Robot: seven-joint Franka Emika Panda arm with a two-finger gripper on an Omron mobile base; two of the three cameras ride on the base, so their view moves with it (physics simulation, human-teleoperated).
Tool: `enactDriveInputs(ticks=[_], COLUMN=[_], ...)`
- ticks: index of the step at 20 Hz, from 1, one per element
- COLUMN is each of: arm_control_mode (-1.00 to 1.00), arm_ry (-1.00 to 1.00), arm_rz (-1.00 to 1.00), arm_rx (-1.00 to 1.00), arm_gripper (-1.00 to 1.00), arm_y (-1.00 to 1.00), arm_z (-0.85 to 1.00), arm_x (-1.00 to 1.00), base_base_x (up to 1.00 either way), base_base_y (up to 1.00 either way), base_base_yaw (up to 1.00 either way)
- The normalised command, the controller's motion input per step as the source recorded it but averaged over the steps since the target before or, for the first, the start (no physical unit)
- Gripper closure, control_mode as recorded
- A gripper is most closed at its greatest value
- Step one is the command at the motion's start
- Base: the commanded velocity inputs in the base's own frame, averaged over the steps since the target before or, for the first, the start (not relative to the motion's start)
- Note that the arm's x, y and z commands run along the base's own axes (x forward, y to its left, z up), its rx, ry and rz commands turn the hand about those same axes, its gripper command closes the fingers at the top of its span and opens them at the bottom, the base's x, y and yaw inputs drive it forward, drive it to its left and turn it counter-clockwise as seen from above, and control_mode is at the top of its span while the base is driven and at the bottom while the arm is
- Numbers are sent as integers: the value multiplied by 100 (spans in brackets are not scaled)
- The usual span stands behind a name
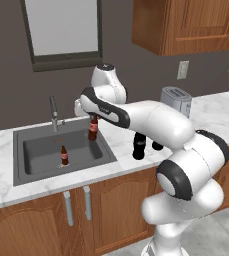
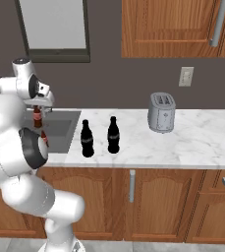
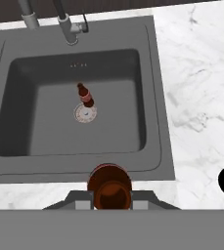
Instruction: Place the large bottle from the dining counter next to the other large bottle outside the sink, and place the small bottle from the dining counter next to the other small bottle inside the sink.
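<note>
My gripper (image 1: pixel 92 118) is shut on the neck of a small brown bottle (image 1: pixel 92 130), which hangs upright over the right rim of the sink (image 1: pixel 31 172). In the hand view the held small bottle (image 3: pixel 109 188) shows from above between my fingers (image 3: pixel 79 200). Another small bottle (image 3: pixel 85 96) stands upright by the drain in the middle of the basin (image 3: pixel 40 122). Two large black bottles (image 2: pixel 87 139) (image 2: pixel 113 135) stand side by side on the marble worktop just right of the sink (image 2: pixel 60 129). My gripper (image 2: pixel 38 109) holds the small bottle (image 2: pixel 37 117) left of them.
A curved silver tap (image 1: pixel 54 114) rises behind the basin. A silver toaster (image 2: pixel 161 112) sits on the worktop (image 2: pixel 197 142) further right, near the wall. Wooden cupboards (image 2: pixel 173 27) hang above. My own arm (image 1: pixel 156 120) crosses in front of the large bottles (image 1: pixel 139 146).
</note>
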Motion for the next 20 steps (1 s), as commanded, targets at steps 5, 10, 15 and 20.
enactDriveInputs(ticks=[5,10,15,20], arm_control_mode=[-100,-100,-100,-100], arm_ry=[-4,-4,-7,-5], arm_rz=[0,0,0,0], arm_rx=[-2,-1,0,0], arm_gripper=[100,100,100,100], arm_y=[1,22,14,0], arm_z=[-34,-49,-47,-39], arm_x=[24,18,23,25], base_base_x=[0,0,0,0], base_base_y=[0,0,0,0], base_base_yaw=[0,0,0,0])
